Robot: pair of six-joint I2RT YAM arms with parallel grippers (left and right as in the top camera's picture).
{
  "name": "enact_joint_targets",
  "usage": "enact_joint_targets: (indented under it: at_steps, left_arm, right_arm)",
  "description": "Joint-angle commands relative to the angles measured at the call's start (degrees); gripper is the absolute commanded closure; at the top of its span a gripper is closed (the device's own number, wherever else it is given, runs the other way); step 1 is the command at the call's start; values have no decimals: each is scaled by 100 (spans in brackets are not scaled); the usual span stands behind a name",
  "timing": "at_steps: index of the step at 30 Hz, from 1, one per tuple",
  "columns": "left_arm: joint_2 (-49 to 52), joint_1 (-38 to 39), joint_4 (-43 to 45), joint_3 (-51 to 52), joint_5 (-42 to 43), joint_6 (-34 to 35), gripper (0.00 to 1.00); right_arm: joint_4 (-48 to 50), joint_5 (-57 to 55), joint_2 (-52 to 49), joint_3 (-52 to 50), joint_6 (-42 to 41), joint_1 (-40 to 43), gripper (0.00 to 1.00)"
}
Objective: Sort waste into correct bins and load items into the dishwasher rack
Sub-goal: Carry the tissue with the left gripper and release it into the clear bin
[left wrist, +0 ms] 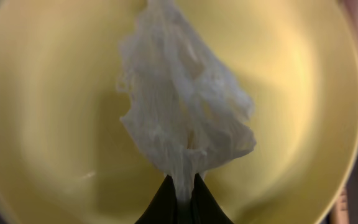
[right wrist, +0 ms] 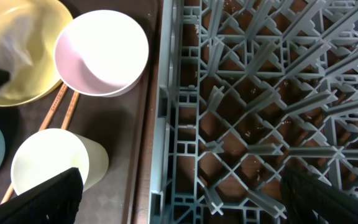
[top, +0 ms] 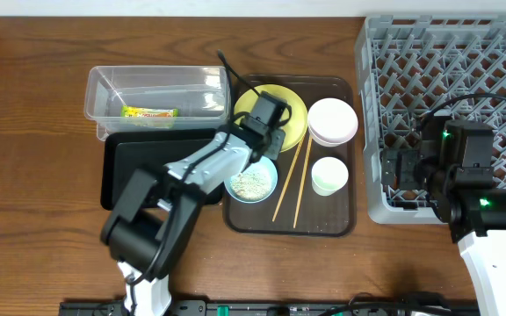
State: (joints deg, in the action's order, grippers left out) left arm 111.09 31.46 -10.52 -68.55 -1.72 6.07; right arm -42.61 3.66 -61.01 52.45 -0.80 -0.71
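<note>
My left gripper (left wrist: 183,186) is shut on the crumpled white tissue (left wrist: 182,106), over the yellow plate (left wrist: 48,124). In the overhead view the left gripper (top: 266,118) sits over the yellow plate (top: 292,110) on the brown tray. The green-and-orange wrapper (top: 149,112) lies in the clear tub (top: 156,92). The black tray-bin (top: 148,167) lies in front of the tub. The light-blue bowl (top: 251,183) holds rice grains. The white bowl (top: 333,121), white cup (top: 329,175) and chopsticks (top: 293,180) lie on the tray. My right gripper (right wrist: 179,199) is open above the grey rack's (top: 446,79) left edge.
The brown serving tray (top: 323,224) sits between the bins and the rack. In the right wrist view the rack wall (right wrist: 173,124) runs beside the tray edge, with the white bowl (right wrist: 101,53) and cup (right wrist: 51,165) to its left.
</note>
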Motion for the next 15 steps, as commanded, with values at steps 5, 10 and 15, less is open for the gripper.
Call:
enact_joint_targets:
  at_steps: [5,10,15]
  left_arm:
    - [-1471,-671,-33,-107,-92,44,92]
    - [-1895,-1410,-4,-107,-92,776,92]
    - [-1679,-2142,76,-105,-92,2201,93]
  right_arm:
    - [-11,44,-9,111,63,-66,1]
    - [-7,44,-9,111,63,-66,1]
    - [-7,46,-9,111,63,-66,1]
